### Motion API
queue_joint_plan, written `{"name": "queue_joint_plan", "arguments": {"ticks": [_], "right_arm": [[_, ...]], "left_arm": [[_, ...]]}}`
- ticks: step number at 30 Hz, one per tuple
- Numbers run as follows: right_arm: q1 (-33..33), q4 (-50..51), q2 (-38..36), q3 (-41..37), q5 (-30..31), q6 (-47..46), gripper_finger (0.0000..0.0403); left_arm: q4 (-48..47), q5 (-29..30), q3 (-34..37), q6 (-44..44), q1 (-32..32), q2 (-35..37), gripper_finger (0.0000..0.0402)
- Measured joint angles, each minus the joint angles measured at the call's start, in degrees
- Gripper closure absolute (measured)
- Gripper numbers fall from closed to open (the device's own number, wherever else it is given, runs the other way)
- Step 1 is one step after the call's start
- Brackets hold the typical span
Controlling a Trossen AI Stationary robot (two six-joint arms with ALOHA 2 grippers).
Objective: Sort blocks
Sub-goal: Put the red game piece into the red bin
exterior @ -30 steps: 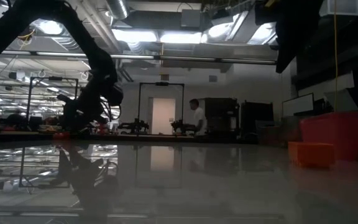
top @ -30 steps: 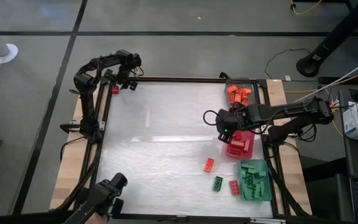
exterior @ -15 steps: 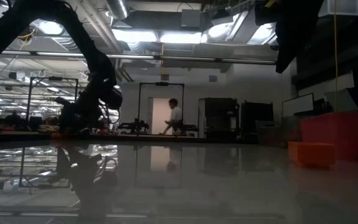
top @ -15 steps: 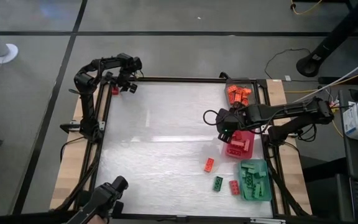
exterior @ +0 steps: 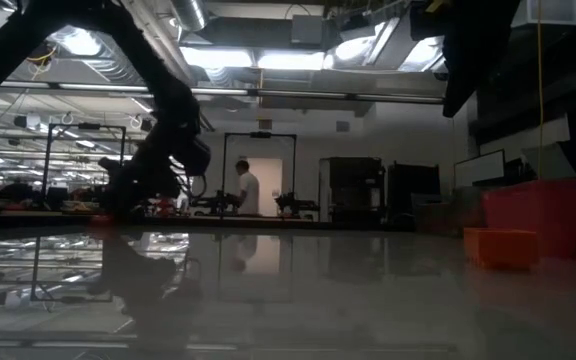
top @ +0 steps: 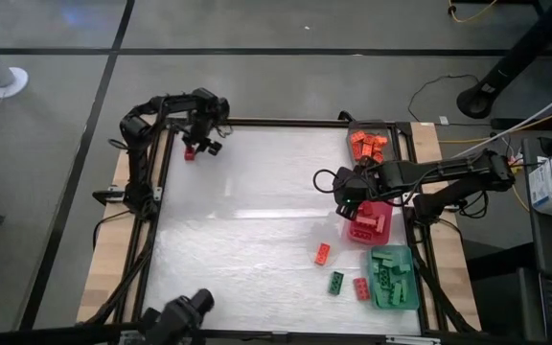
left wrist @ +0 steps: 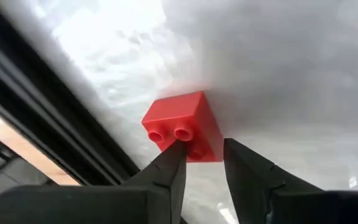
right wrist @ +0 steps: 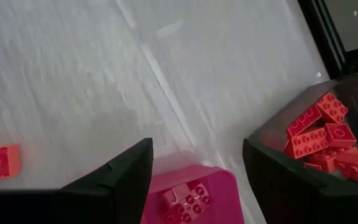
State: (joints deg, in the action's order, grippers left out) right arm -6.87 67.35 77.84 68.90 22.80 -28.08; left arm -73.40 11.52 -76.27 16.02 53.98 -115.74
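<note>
Left gripper (left wrist: 202,158) is up at the far left corner of the table (top: 257,211), and its two fingers (left wrist: 169,171) are pinched on a red block (left wrist: 182,124), one on each side of the near end. The block's studs face the camera in the left wrist view, and it sits right by the black frame rail (top: 156,192) at the table edge. From above you can see the same red block (top: 190,151) just under the left gripper (top: 202,141). Right gripper (top: 346,195) is over on the right side, fingers spread wide with nothing between them, hanging just over the far end of the pink tray (top: 370,222). That tray has a few red blocks in it (right wrist: 185,199). Beyond it, the grey tray (top: 368,144) holds a pile of orange blocks (right wrist: 325,134). The teal tray (top: 393,278) closest to the front edge is full of green blocks (top: 391,273). Three loose ones lie on the table just left of the trays: an orange block (top: 322,253), a green block (top: 335,282) and a red one (top: 360,288). In the low view a person (exterior: 248,190) is way back in the room.
</note>
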Motion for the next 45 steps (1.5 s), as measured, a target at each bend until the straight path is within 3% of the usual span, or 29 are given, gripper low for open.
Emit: {"name": "queue_joint_plan", "arguments": {"ticks": [12, 20, 26, 37, 45], "right_arm": [[0.0, 0.03, 0.02, 0.0, 0.12, 0.01, 0.0155], [0.0, 0.07, 0.02, 0.0, 0.12, 0.01, 0.0155], [0.0, 0.13, 0.02, 0.0, -1.3, 0.02, 0.0155], [0.0, 0.17, 0.02, 0.0, -2.94, 0.02, 0.0155], [0.02, 0.24, 0.04, 0.0, -2.94, 0.0, 0.0155]], "left_arm": [[-0.42, 0.17, 0.06, -1.34, -13.72, 5.89, 0.0316], [-0.71, 0.86, 0.06, 0.49, -15.0, 11.17, 0.0316], [-0.59, 2.43, 0.06, -4.69, -14.47, 10.86, 0.0313], [-0.88, 3.31, 0.07, -1.4, -11.6, 10.86, 0.0193], [4.15, 3.26, 7.34, 3.51, -9.35, 10.86, 0.0165]]}}
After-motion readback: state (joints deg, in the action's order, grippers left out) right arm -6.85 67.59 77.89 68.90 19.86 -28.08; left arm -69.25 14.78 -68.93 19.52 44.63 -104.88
